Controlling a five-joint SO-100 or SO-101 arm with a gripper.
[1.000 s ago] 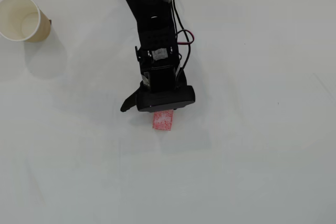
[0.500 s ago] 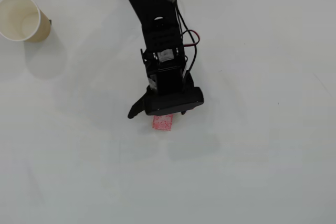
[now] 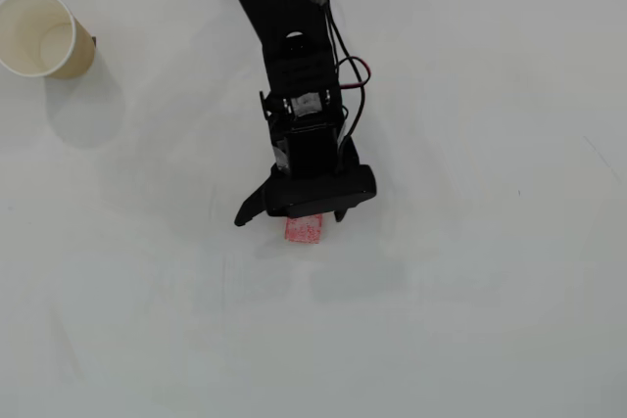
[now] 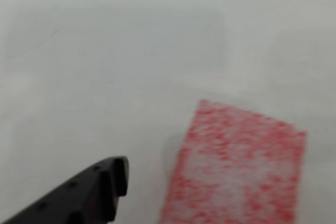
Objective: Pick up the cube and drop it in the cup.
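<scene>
Cube (image 3: pixel 305 230) sits ungrasped between the spread, empty fingers of the gripper (image 3: pixel 291 217) — lift and cup (image 3: pixel 39 34) drop remain.

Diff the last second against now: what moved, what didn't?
In the overhead view the arm pushed further down the picture and a little right, so the hand now hides more of the cube. Its jaws are spread, one finger out to the left; nothing is gripped. The cube and the cup stayed put.
</scene>
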